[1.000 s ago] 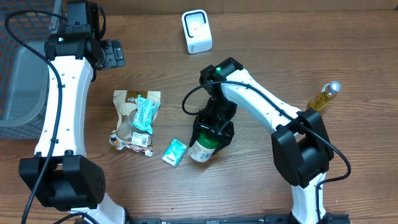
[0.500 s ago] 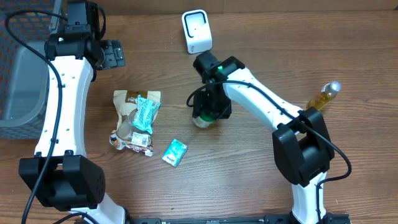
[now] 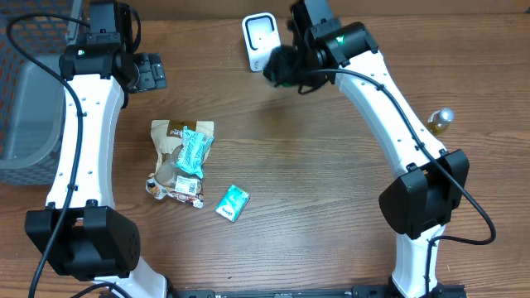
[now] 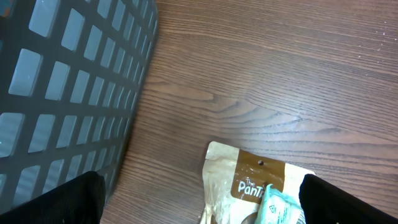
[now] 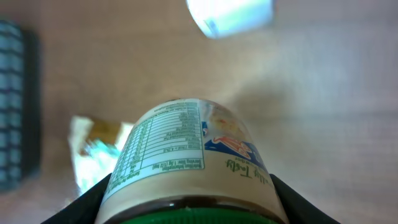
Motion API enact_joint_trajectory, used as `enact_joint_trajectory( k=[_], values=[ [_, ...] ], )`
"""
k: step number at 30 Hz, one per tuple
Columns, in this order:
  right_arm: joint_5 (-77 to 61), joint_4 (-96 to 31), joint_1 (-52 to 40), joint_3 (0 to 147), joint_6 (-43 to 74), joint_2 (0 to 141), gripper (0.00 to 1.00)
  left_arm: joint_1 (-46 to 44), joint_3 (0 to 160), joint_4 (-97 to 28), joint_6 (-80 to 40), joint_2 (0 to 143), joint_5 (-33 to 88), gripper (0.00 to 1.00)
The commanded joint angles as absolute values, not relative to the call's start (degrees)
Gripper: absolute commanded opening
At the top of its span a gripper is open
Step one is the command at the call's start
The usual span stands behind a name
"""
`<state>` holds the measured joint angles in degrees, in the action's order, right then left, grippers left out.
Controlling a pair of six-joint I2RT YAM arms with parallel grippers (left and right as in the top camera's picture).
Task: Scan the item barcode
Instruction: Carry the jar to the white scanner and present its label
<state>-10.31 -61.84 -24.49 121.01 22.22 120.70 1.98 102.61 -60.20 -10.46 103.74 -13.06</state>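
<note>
**Jar up at scanner, R arm holding**

We see the right fingers [image 5: 90,205] clamped on the jar [image 3: 279,66], one dark finger on each side of its body just below the green lid. The jar is off the worktop [image 3: 331,190], lying tilted in the grip w/ its printed label facing the wrist cam. The nutrition panel is readable there; we can't pick out a barcode. In the overhead view the jar sits just right of the white scanner [image 3: 261,41], close beside it. We can't tell if they touch.

The left fingers [image 4: 56,199] are spread wide apart w/ nothing between them. They hang over the worktop's far left, next to the dark mesh basket [image 3: 25,108].

Other items on the worktop:
- A brown pouch [image 3: 170,132] lies left of centre, w/ a teal packet [image 3: 195,149] on top of it.
- A small teal packet [image 3: 232,203] lies near the pouch, lower right of it.
- A bottle [image 3: 435,122] of yellow liquid is at the far right, well apart from the rest.
</note>
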Motion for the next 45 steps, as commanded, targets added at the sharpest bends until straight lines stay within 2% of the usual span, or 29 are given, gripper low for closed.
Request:
enact_joint_trajectory(
  k=[1, 18, 22, 45],
  values=[
    [-10.0, -57.5, -25.1, 120.9, 21.6, 120.4, 0.04, 1.8, 103.7, -60.1, -9.6, 102.9, -13.5, 0.99],
    [4.1, -20.5, -25.0, 118.3, 20.7, 132.0, 0.05, 1.8, 103.7, -60.1, -9.6, 102.9, -13.5, 0.99],
    [8.2, -15.4, -24.9, 118.3, 20.7, 134.7, 0.08, 1.8, 103.7, -60.1, -9.6, 102.9, -13.5, 1.00],
    [8.1, 9.1, -24.9, 118.3, 20.7, 147.5, 0.09, 1.8, 103.7, -60.1, -9.6, 102.9, -13.5, 1.00]
  ],
)
